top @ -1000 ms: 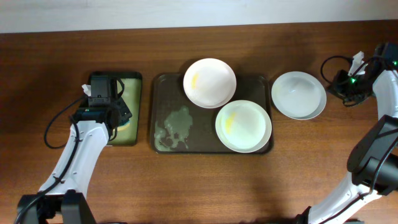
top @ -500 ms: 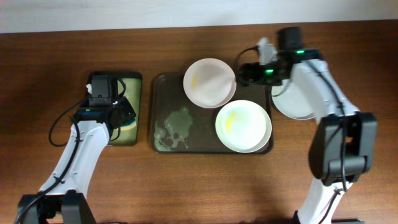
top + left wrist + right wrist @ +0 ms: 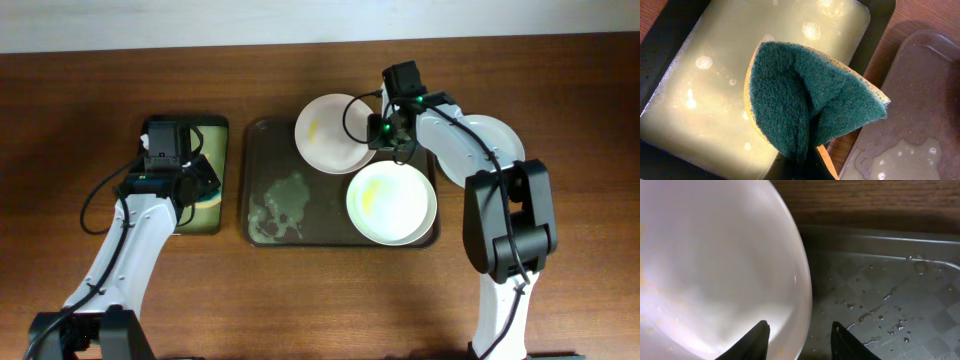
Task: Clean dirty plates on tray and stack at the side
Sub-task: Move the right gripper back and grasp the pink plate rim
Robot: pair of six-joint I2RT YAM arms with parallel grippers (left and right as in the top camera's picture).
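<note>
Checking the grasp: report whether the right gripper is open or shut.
Open. The right gripper has its fingertips apart, with the plate rim between them: one tip over the plate, the other over the tray.

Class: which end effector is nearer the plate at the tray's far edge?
Right. The right end effector straddles that plate's rim; the left end effector holds a sponge over the small black tray, far to its left.

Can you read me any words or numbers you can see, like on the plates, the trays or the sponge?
None: no words, numbers, brands or signs can be read in any view.
The plates, the tray, the small black tray and the green sponge all show plain surfaces with no print.
</note>
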